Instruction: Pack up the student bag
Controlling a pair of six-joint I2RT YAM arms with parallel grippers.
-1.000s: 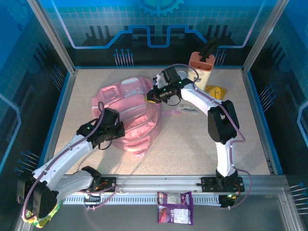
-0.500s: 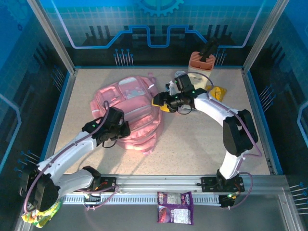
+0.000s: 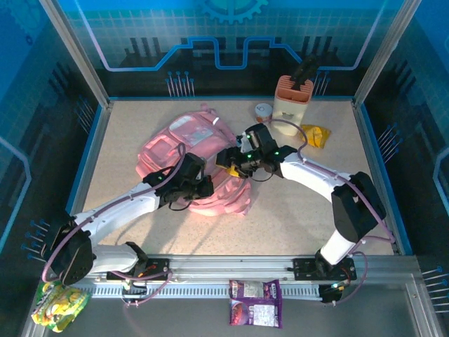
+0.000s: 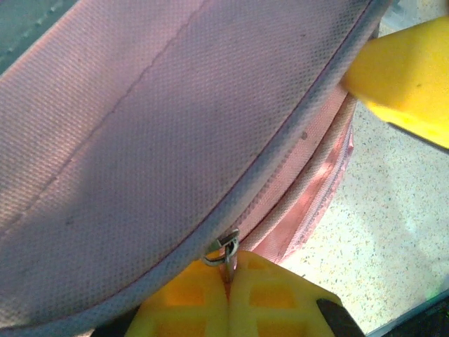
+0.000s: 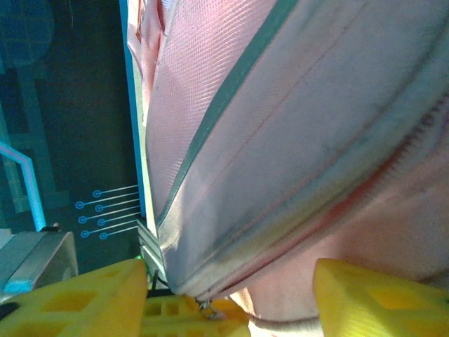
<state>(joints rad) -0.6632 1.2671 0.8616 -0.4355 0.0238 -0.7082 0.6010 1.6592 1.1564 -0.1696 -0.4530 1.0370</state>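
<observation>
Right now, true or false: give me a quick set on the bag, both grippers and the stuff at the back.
1. The left gripper is shut on the zipper pull of the student bag. True.
2. The right gripper is shut. False: its fingers stand wide apart at the bag.
3. The pen holder is inside the bag. False: it stands on the table behind the bag, apart from it.
4. A yellow packet lies beside the pen holder. True.

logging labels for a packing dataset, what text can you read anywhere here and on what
Nothing can be read as words.
purple packet, at the near edge: print too small to read.
yellow-green packet, near left corner: blurred.
yellow packet, far right: no legible print.
round white tub: label too small.
student bag: no lettering visible.
</observation>
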